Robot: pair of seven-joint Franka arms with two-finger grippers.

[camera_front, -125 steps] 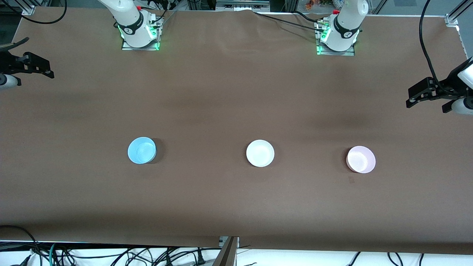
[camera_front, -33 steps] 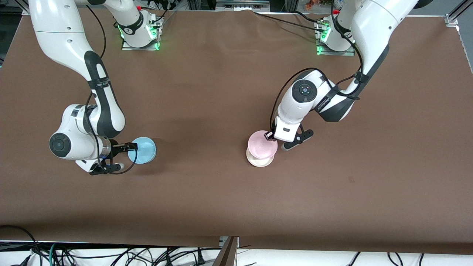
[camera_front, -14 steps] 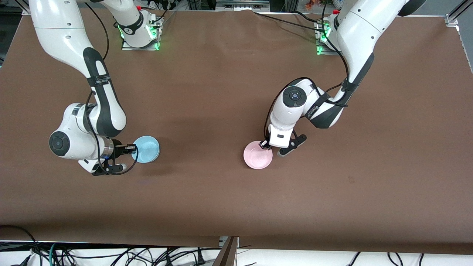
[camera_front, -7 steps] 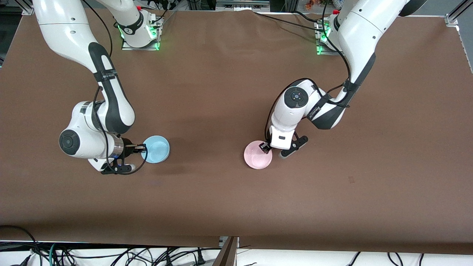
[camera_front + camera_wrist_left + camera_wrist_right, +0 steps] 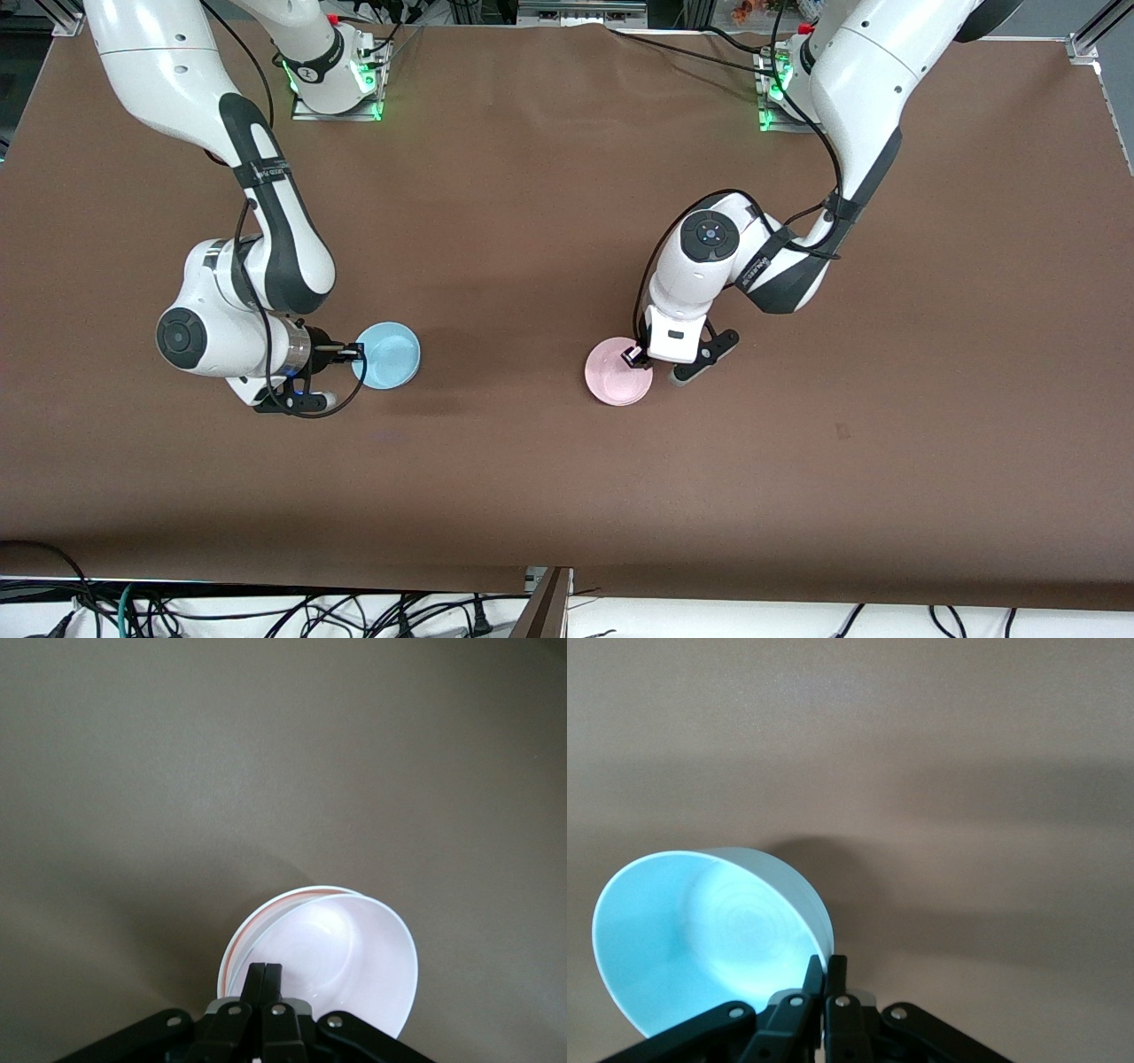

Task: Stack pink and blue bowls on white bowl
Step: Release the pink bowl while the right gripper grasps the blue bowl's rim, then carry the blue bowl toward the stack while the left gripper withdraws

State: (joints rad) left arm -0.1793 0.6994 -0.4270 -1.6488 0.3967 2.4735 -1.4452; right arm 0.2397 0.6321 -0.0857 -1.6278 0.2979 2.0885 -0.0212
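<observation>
The pink bowl [image 5: 618,374] sits nested in the white bowl [image 5: 232,950] near the middle of the tabletop [image 5: 549,221]. From the front the pink one covers the white one entirely; in the left wrist view only a thin arc of white rim shows outside the pink.

The left pincer [image 5: 634,356] is down at the pink bowl's rim, on the side toward the left arm's base. Its fingers [image 5: 264,979] stand together with no gap, and they look pinched on the rim, though the view is too close to be sure they grip it.

The blue bowl [image 5: 386,354] is held tilted over the tabletop toward the right arm's end, well apart from the stacked pair. The right pincer [image 5: 357,354] is clamped on its rim, one finger [image 5: 813,979] inside the wall and the other outside. The bowl's shadow falls on the brown surface beneath.
</observation>
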